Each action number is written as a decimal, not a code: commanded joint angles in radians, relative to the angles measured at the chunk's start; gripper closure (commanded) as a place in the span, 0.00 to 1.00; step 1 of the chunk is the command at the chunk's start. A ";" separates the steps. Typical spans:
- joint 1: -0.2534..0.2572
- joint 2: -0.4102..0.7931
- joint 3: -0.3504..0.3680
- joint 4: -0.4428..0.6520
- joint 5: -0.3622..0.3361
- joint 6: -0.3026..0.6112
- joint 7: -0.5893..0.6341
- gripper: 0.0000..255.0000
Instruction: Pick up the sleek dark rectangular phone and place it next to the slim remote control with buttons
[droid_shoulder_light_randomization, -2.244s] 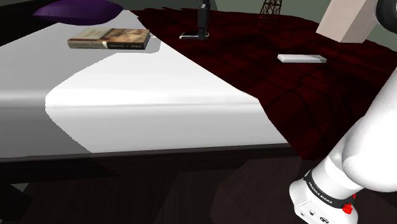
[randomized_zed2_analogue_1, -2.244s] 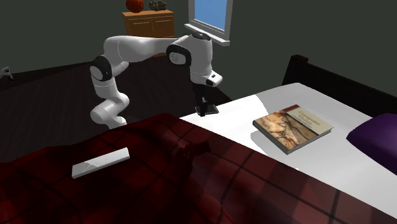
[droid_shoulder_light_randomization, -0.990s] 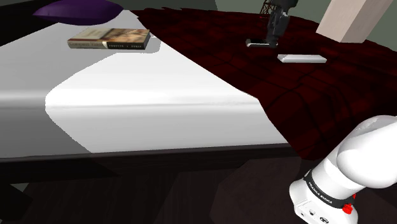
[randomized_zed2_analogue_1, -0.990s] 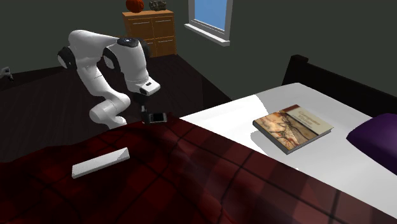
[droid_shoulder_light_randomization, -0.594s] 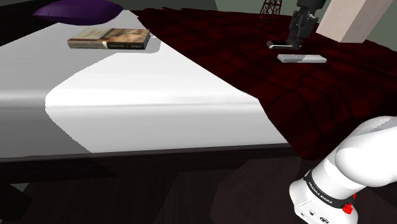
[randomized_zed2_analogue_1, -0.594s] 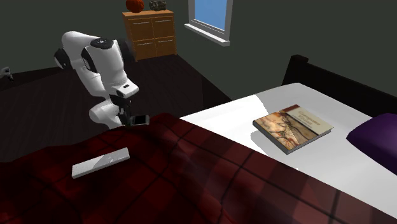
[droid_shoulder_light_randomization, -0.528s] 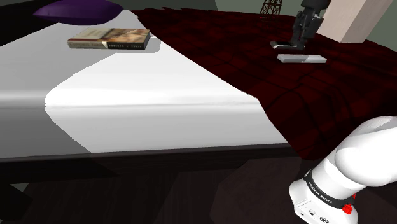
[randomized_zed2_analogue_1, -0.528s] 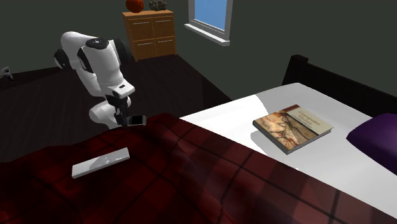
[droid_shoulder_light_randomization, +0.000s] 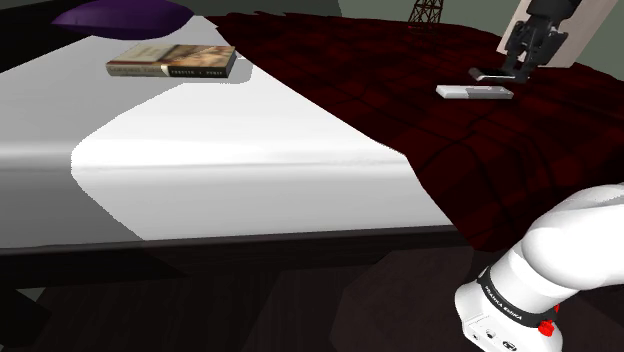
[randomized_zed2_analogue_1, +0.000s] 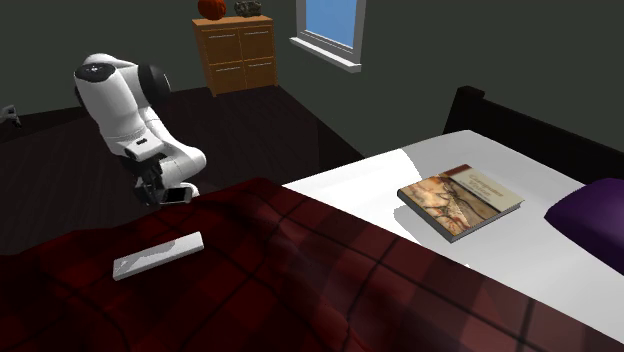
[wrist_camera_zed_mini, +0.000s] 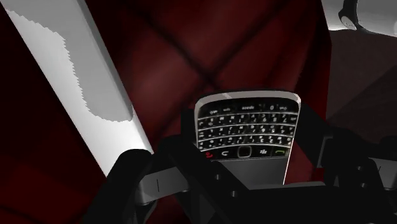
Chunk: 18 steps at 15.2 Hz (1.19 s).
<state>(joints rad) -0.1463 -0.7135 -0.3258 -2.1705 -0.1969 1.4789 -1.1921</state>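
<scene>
At the upper right of the shoulder view, over a dark red plaid blanket (droid_shoulder_light_randomization: 400, 90) on a white-sheeted bed, the gripper (droid_shoulder_light_randomization: 517, 70) clasps the phone (droid_shoulder_light_randomization: 487, 75) between its fingers, just beside the white remote (droid_shoulder_light_randomization: 474, 92). The second exterior view adds a wooden dresser (randomized_zed2_analogue_1: 235, 45) and a window (randomized_zed2_analogue_1: 330, 22); the wrist view reveals the phone's keypad.

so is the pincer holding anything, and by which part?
Yes: the phone, clasped by its side edges; its keypad end sticks out beyond the pincer.
</scene>
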 joint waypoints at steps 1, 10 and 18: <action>-0.010 -0.022 -0.015 -0.030 -0.016 0.010 -0.018 1.00; -0.021 -0.055 -0.033 -0.171 -0.036 0.119 -0.011 1.00; -0.026 -0.065 -0.044 -0.236 -0.047 0.174 -0.008 1.00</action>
<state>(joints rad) -0.1726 -0.7781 -0.3694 -2.4054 -0.2430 1.6515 -1.2000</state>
